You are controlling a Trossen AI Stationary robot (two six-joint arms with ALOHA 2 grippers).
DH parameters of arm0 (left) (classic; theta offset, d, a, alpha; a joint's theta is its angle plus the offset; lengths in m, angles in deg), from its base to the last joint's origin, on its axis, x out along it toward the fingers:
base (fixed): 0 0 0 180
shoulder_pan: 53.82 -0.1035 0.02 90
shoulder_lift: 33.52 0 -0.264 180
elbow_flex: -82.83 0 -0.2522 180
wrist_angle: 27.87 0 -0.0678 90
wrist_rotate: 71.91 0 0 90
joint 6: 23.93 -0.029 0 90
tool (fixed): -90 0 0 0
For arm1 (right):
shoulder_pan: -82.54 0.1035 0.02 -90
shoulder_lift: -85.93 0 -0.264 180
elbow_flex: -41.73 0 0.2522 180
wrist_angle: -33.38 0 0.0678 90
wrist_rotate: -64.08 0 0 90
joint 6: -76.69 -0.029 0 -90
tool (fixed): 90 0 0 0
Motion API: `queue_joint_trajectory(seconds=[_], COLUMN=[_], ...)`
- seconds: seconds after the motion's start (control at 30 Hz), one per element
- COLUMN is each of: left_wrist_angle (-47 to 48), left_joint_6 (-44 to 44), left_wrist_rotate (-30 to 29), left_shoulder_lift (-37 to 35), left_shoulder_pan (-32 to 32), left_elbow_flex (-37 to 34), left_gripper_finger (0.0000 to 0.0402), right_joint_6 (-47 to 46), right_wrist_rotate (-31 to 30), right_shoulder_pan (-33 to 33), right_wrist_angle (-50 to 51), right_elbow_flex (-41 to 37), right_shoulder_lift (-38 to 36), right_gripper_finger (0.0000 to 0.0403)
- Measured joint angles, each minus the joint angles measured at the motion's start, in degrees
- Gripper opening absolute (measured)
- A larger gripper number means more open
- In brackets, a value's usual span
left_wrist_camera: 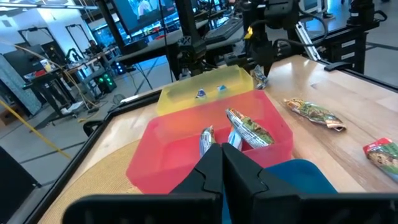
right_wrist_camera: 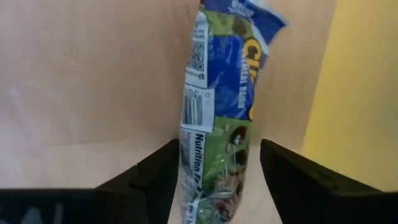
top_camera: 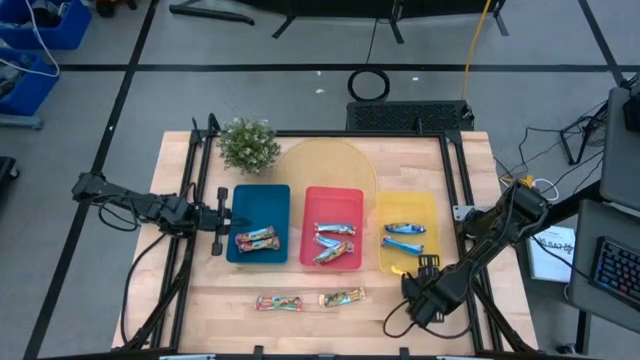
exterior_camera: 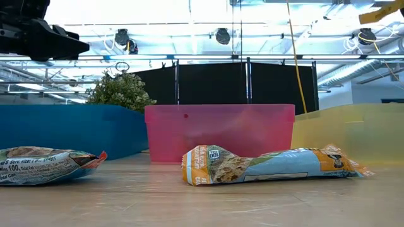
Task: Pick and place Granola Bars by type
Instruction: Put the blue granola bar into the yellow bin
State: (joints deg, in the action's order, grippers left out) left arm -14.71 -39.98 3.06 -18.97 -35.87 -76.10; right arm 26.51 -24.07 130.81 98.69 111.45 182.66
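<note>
My right gripper (top_camera: 420, 270) is over the table at the near edge of the yellow tray (top_camera: 432, 205), closing on a blue-and-green granola bar (right_wrist_camera: 224, 106). My left gripper (left_wrist_camera: 222, 167) is shut and empty, and it waits at the left edge of the blue tray (top_camera: 270, 198). Two red-green bars lie in the blue tray. Three silvery bars (top_camera: 333, 241) lie in the pink tray (top_camera: 333, 196). Two blue bars (top_camera: 404, 237) lie in the yellow tray. Two more bars (top_camera: 279, 302) (top_camera: 342, 297) lie flat on the table near its front edge. My right gripper has the blue-and-green bar between its two open fingers, across the bar's width, at one end (right_wrist_camera: 214, 180). The fingers point down from above. The rest of the bar (left_wrist_camera: 259, 78) lies on the table.
A small potted plant (top_camera: 247, 144) stands at the far left of the table. A round yellow disc (top_camera: 325, 165) lies behind the pink tray. Bare wood lies along the near edge around the two loose bars. The black frame rails (top_camera: 465, 190) run down both sides.
</note>
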Motion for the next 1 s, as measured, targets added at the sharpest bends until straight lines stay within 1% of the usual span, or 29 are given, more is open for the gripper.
queue_joint_trajectory(seconds=[0.1,0.17,0.23,0.37,0.43,0.6,0.67,0.73,0.8,0.9,1.0], left_wrist_angle=[0.0,0.0,0.0,-0.1,-0.1,-0.1,-0.1,-0.1,-0.1,-0.2,-0.4], left_joint_6=[0.4,0.9,1.2,1.7,1.7,1.7,1.7,1.7,1.8,1.9,3.2], left_wrist_rotate=[0.0,0.0,0.0,0.0,0.0,0.0,0.0,0.1,0.1,0.1,0.1], left_shoulder_lift=[0.0,0.0,0.0,0.0,0.1,0.1,0.1,0.1,0.1,0.1,0.1], left_shoulder_pan=[0.0,0.0,0.0,0.0,0.0,0.0,0.0,0.0,0.0,0.0,0.0], left_elbow_flex=[0.0,0.0,0.0,0.0,0.0,0.0,0.0,0.0,0.0,0.0,0.0], left_gripper_finger=[0.0005,0.0013,0.0023,0.0035,0.0036,0.0024,0.0015,0.0006,0.0005,0.0017,0.0032], right_joint_6=[-1.0,-2.3,-2.7,-2.2,-1.9,-3.6,-3.6,-4.3,-6.3,-10.3,-19.0], right_wrist_rotate=[2.8,3.2,4.3,5.3,5.1,2.8,2.5,0.5,-3.5,-12.0,-22.6], right_shoulder_pan=[-0.2,-0.2,-0.2,-0.2,-0.2,-0.5,-0.6,-0.6,-1.0,-1.3,-1.2], right_wrist_angle=[-3.4,-4.0,-4.9,-6.5,-7.2,-5.7,-6.0,-6.4,-6.9,-8.3,-7.7], right_elbow_flex=[-1.7,-1.8,-1.7,-1.1,-1.0,-1.1,-1.1,-1.1,-1.1,-1.0,-1.0], right_shoulder_lift=[-0.4,-0.3,-1.2,-3.6,-5.3,-8.4,-9.2,-10.6,-12.8,-17.3,-22.7], right_gripper_finger=[0.0191,0.0163,0.0125,0.0035,0.0026,0.0036,0.0032,0.0022,0.0021,0.0021,0.0022])
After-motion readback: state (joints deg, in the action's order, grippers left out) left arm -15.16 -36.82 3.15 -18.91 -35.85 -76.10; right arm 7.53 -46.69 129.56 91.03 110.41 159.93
